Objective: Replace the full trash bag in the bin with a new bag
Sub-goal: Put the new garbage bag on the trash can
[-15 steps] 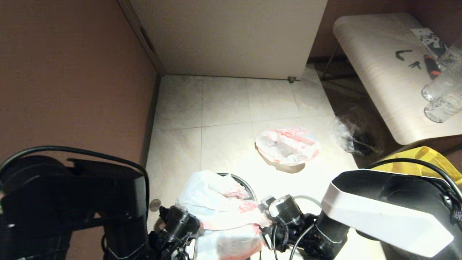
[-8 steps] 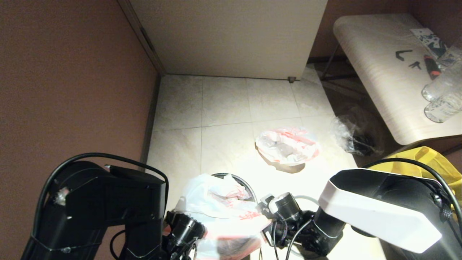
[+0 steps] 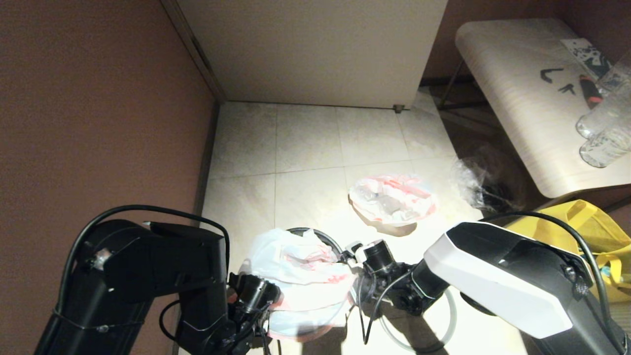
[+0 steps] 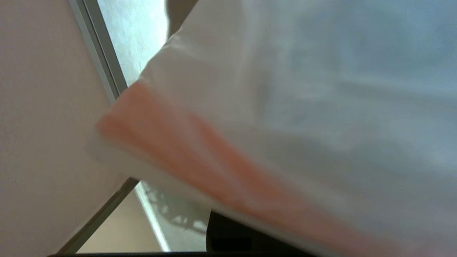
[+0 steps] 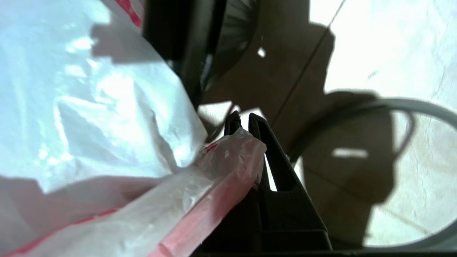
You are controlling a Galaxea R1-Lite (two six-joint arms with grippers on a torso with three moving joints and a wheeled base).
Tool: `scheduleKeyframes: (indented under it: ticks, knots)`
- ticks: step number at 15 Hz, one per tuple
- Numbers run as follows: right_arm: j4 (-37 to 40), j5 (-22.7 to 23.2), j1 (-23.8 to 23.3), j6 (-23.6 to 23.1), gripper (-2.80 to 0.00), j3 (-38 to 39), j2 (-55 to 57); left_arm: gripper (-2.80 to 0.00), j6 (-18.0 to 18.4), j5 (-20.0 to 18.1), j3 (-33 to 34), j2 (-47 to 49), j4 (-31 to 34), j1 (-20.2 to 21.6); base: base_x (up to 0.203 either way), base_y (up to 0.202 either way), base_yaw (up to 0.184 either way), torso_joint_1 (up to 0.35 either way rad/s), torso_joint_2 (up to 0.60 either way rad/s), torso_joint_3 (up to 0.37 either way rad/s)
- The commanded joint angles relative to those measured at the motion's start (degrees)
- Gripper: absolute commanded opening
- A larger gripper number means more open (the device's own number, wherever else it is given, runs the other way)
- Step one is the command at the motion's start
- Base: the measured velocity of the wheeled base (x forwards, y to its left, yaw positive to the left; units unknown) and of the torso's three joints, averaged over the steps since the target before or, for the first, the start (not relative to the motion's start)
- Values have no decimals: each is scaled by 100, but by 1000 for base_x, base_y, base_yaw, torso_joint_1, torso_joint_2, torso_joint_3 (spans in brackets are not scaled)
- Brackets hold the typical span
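The new bag [image 3: 300,276], white with red print and a pink edge strip, hangs stretched between my two grippers above the bin [image 3: 315,232]. Only a black arc of the bin's rim shows behind the bag. My left gripper [image 3: 268,301] holds the bag's left edge; in the left wrist view the bag [image 4: 285,107] fills the picture and hides the fingers. My right gripper [image 5: 243,123] is shut on the pink edge strip [image 5: 228,164]. The full trash bag [image 3: 393,197], lumpy with bottles inside, lies on the floor tiles farther off to the right.
The grey ring [image 3: 443,325] lies on the floor under my right arm. A yellow tote [image 3: 586,231] and a crumpled clear wrap [image 3: 480,185] sit at the right by a pale table [image 3: 517,98]. A brown wall [image 3: 98,123] closes the left side.
Both arms have moved forward, carrying the new bag farther over the bin. The left arm has swung in towards the middle. The grey ring on the floor has come into view.
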Motion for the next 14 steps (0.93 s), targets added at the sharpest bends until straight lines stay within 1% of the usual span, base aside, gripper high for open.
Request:
scheduleKeyframes:
  ticks: [1,4,5,6,9,10,11,12,14]
  knots:
    - [-215,12,18,24,-280,-160,114,-280,-134,30,-131,-2,-45,64,0,0,0,0,0,0]
    - [-1099,45,31,41,-280,-177,146,-280,-441,31,-238,-148,-112,121,0,0,0,0,0,0]
    - [-1180,55,41,58,-280,-218,152,-280,-583,31,-253,-162,-316,136,0,0,0,0,0,0]
    - [-1223,69,41,73,-280,-294,165,-280,-616,35,-250,-156,-536,172,0,0,0,0,0,0]
    - [-1353,75,75,437,-280,-586,191,-280,-623,54,-247,-173,-1202,460,0,0,0,0,0,0]
    - [-1352,53,93,437,-280,-695,201,-280,-623,102,-245,-169,-1324,472,0,0,0,0,0,0]
    - [-1340,30,101,428,-280,-758,179,-280,-618,321,-226,-155,-1488,472,0,0,0,0,0,0]
    - [-1319,2,118,427,-280,-741,145,-280,-596,396,-175,-123,-1655,472,0,0,0,0,0,0]
    - [-1318,-165,199,418,-280,-661,112,-280,-579,400,-88,-147,-1804,464,0,0,0,0,0,0]
